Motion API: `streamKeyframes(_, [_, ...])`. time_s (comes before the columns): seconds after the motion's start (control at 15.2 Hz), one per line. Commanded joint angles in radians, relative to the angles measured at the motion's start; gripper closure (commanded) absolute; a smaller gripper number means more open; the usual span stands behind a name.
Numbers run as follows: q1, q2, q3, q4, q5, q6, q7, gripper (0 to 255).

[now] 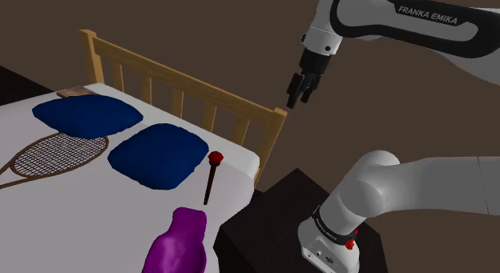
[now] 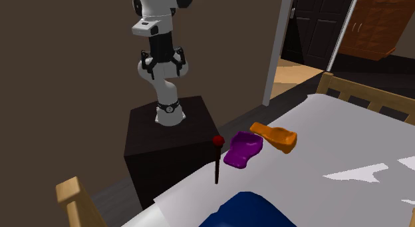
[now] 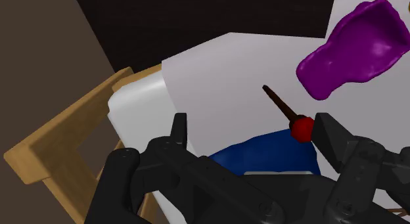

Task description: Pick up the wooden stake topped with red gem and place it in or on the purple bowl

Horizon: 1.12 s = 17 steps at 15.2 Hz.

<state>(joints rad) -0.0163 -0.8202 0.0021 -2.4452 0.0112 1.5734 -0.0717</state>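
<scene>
The stake (image 1: pixel 209 183) is a thin dark stick with a red gem (image 1: pixel 215 158) at one end. It lies on the white bed near the edge, between a blue pillow and the purple bowl (image 1: pixel 179 241). My gripper (image 1: pixel 296 102) hangs open high above the headboard's end post, up and to the shoulder view's right of the stake. In the wrist view the fingers (image 3: pixel 179 127) stand apart with nothing between them. The stake (image 3: pixel 278 104) lies far below, its gem close to the right finger, and the purple bowl (image 3: pixel 355 48) sits beyond it. In the second exterior view, stake (image 2: pixel 217 162) and bowl (image 2: pixel 243 151) lie side by side.
Two blue pillows (image 1: pixel 158 154) and a tennis racket (image 1: pixel 52 155) lie on the bed (image 1: pixel 232 171). A wooden headboard (image 1: pixel 184 91) runs along its far side. An orange object (image 2: pixel 274 136) rests beside the bowl. A dark stand (image 2: pixel 166 136) carries the arm next to the bed.
</scene>
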Motion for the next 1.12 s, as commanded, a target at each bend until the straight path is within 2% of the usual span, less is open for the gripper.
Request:
streamKeyframes(0.0, [0.0,0.0,0.0,0.0,0.0,0.0,0.0,0])
streamKeyframes(0.53, [0.055,0.172,0.07,-0.085,0.081,0.258,0.045,0])
streamKeyframes(1.06, [0.108,0.422,0.141,-0.083,0.148,0.512,0.077,0])
